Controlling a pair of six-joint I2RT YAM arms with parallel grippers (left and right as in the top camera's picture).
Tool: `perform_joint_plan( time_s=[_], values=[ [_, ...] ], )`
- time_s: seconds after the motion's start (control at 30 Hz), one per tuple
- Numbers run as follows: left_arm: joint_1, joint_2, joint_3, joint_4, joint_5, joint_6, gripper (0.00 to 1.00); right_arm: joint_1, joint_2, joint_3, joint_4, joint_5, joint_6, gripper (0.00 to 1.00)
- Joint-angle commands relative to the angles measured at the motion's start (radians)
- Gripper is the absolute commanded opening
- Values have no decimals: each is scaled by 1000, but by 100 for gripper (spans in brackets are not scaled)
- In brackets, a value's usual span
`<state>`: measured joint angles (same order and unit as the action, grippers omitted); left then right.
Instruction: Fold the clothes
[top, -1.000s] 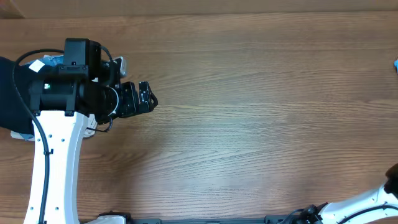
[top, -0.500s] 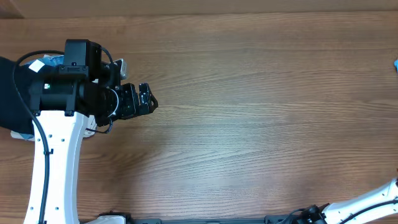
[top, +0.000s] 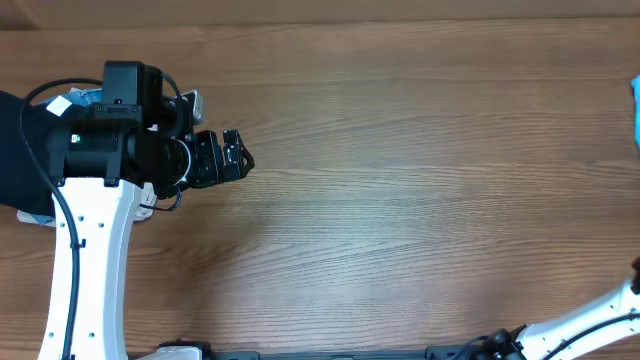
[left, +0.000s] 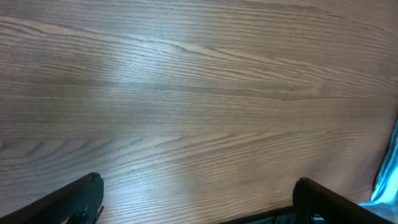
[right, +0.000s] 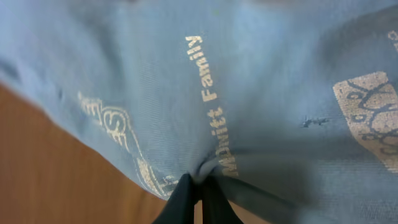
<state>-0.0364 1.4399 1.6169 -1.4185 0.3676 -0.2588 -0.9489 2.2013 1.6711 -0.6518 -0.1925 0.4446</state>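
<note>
Worktop, closest to me: under my left wrist camera I see brown wood worktop (left: 186, 74) with long grain lines running across the frame and a soft glare patch near the middle.
Left jaws: spread as wide as they go, holding nothing. One black finger (left: 74, 199) sits in the lower left corner of the wrist view and the other in the lower right, with bare wood between them.
Right jaws: closed tight on a pinched fold of the T-shirt (right: 261, 74). The two black fingers (right: 186, 199) meet at the bottom centre of the wrist view, and the cloth puckers at their tips.
T-shirt, place: light-blue fabric fills nearly all of the right wrist view, with wood showing only in the lower left corner. In the left wrist view a blue strip (left: 388, 168) hangs at the right edge. From overhead only a sliver (top: 637, 100) shows at the upper right edge of the frame.
T-shirt, heading: too little of it is in view for me to tell its long axis or which way it points.
Writing: "Family" is printed in pale letters running up the frame in the right wrist view. The word before it is caught in the crease and I cannot read it fully. Pale logos sit to the left and right, too partial to read.
Overhead, farther out: the white left arm (top: 90, 270) rises from the lower left, and the right arm (top: 580, 330) shows in the lower right corner.
Far left edge: a dark cloth (top: 20, 150) lies behind the left arm.
</note>
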Motion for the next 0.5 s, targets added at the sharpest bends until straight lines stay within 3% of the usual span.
perform_joint_plan(
  time_s=[0.0,0.1,0.47],
  values=[
    [10,-15,24,-6,19,-11,100,117,-40,25,-19,-126,0,4],
    [10,-15,24,6,18,-10,100,235,-54,25,-63,-259,-4,4],
    [10,-15,24,31,11,-6,100,818,-53,24,-211,-308,-153,4]
  ],
)
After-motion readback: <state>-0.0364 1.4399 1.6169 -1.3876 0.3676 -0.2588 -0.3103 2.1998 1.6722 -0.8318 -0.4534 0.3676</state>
